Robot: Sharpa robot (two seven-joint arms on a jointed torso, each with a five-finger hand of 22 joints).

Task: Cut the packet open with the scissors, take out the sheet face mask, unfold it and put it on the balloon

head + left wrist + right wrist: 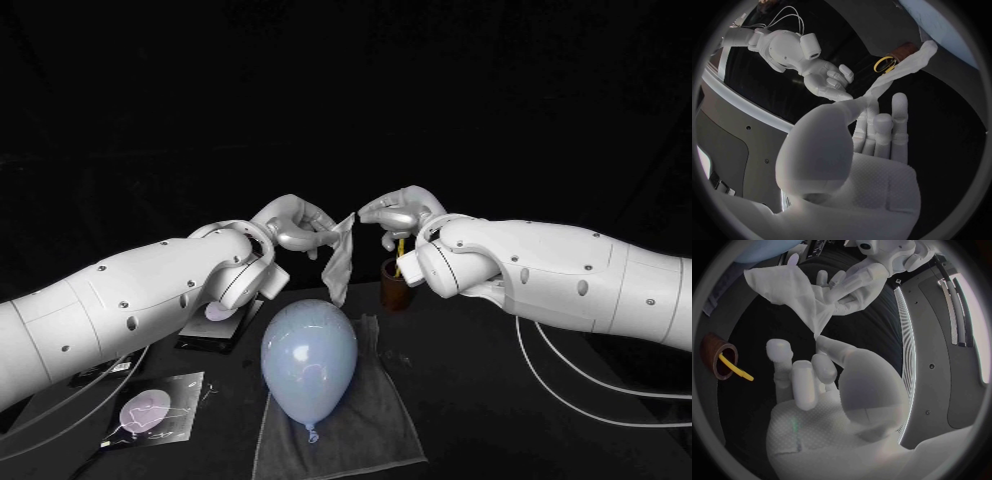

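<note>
The white sheet mask [340, 258] hangs crumpled above the table between my two hands. My left hand [296, 226] pinches its upper part between thumb and fingers; the mask [901, 67] stretches away from those fingertips. My right hand [400, 212] is close beside it on the other side. In the right wrist view its thumb tip meets a corner of the mask [792, 290], and I cannot tell whether it pinches it. The pale blue balloon [309, 360] lies below on a grey towel [378, 435]. The yellow-handled scissors [736, 369] stand in a brown cup [392, 272].
The cut packet [153, 410] lies flat at the near left of the table. A dark flat stand [221, 330] sits left of the balloon under my left forearm. Cables [577, 395] trail under the right arm.
</note>
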